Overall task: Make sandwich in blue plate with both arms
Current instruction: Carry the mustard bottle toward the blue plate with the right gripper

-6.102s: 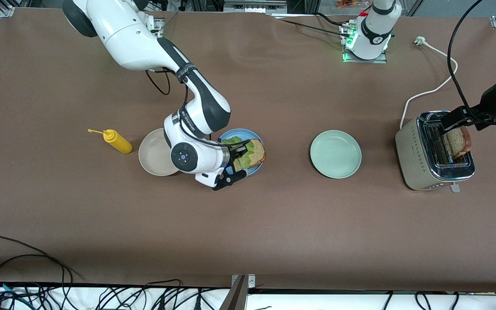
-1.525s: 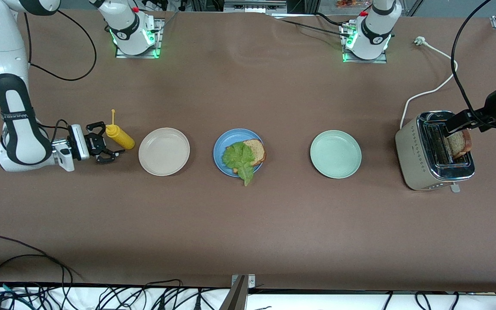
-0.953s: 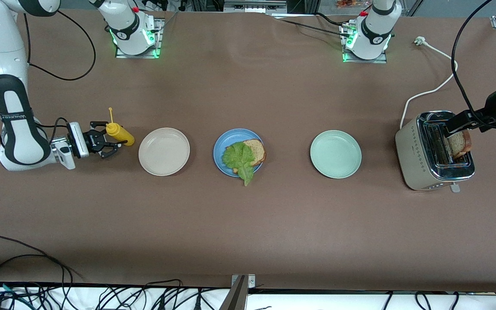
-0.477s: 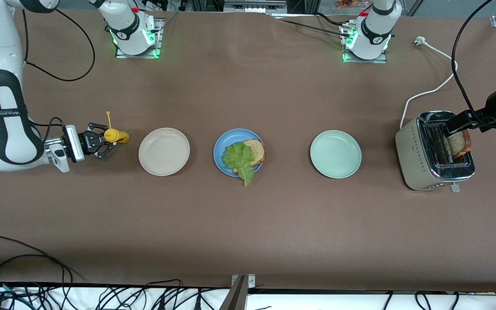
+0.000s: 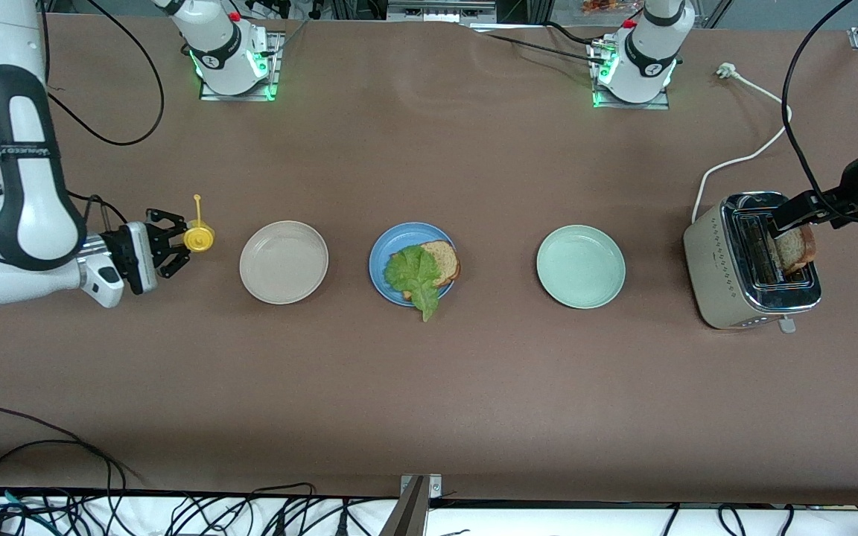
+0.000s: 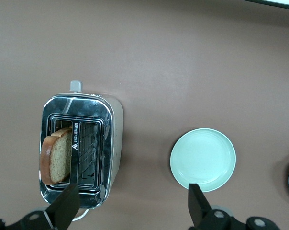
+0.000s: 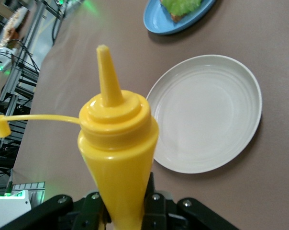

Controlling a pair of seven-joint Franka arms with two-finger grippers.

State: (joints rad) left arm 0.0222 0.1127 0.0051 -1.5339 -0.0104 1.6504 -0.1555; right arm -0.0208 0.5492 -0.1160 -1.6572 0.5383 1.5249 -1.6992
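The blue plate (image 5: 383,253) sits mid-table and carries one brown bread slice (image 5: 445,260) with a green lettuce leaf (image 5: 415,274) on top, its tip hanging over the rim. A second bread slice (image 5: 795,250) stands in the toaster (image 5: 727,277). My left gripper (image 6: 131,214) hangs open over the toaster's edge, holding nothing. My right gripper (image 5: 178,243) is shut on a yellow squeeze bottle (image 7: 118,143), held off the table toward the right arm's end. The bottle's cap dangles open on its strap. The right wrist view also shows the blue plate (image 7: 156,19).
A cream-white plate (image 5: 284,262) lies between the bottle and the blue plate. A pale mint-green plate (image 5: 581,266) lies between the blue plate and the toaster. The toaster's white cord (image 5: 753,152) trails toward the left arm's base.
My right gripper closed on the yellow bottle and lifted it. The left arm stayed over the toaster.
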